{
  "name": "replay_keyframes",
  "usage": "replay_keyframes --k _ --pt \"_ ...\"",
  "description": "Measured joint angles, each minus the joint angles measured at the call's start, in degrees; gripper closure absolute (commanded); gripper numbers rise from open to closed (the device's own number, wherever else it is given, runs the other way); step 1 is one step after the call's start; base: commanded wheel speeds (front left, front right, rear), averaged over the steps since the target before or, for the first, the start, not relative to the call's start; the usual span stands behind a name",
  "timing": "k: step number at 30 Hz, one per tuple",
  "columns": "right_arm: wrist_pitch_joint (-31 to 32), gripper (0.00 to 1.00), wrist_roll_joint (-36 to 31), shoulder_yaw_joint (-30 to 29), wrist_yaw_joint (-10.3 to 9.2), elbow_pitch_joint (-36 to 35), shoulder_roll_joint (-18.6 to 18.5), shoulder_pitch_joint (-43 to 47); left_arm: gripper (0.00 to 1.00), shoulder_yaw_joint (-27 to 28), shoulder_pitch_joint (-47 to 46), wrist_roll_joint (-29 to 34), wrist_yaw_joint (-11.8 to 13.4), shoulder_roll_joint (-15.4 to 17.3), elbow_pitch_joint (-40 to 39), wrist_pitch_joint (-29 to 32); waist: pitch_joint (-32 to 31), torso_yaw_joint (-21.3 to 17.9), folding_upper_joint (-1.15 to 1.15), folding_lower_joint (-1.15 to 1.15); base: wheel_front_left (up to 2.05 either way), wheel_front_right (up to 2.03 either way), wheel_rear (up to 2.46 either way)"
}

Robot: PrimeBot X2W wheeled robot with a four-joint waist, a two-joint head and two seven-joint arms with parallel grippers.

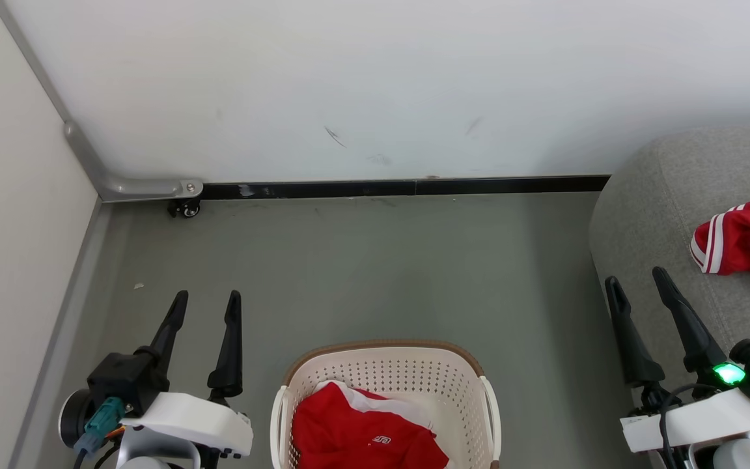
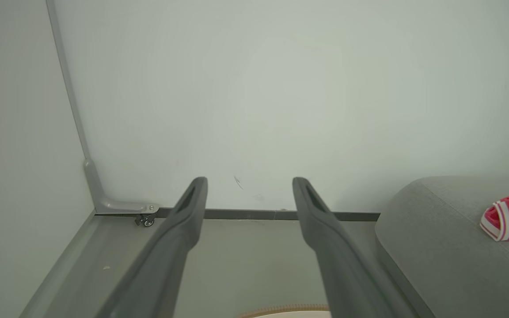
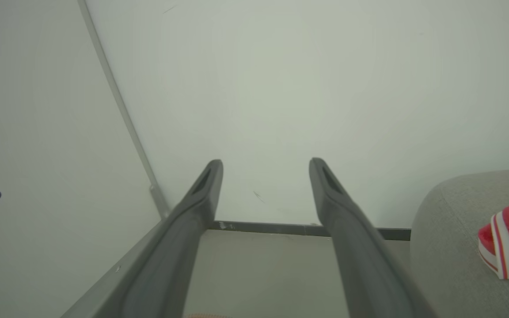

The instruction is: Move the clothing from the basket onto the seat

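A cream perforated laundry basket with a brown rim stands on the grey floor, red shorts with a small white logo bunched inside; at right, a grey fabric sofa rests on the same floor, a red jersey with white-striped trim lying on its cushion

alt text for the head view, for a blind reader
Red shorts lie in a cream basket on the floor; a red jersey rests on the grey sofa at right. The left end effector and right end effector flank the basket, open and empty.
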Motion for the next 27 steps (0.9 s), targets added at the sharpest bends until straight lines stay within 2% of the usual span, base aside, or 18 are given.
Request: replay_keyframes --k 20,27 --pt "0.00 0.00 -1.42 0.01 0.00 -1.46 0.40 0.62 0.00 2.60 0.05 2.99 -0.68 -2.60 -0.49 0.00 1.62 0.20 0.00 0.00 0.00 0.00 0.00" --pt "0.00 0.00 -1.42 -0.34 0.00 -1.53 0.46 0.61 0.00 3.18 0.06 4.10 -1.69 -3.04 -0.11 -0.01 1.81 0.18 0.00 0.00 0.00 0.00 0.00"
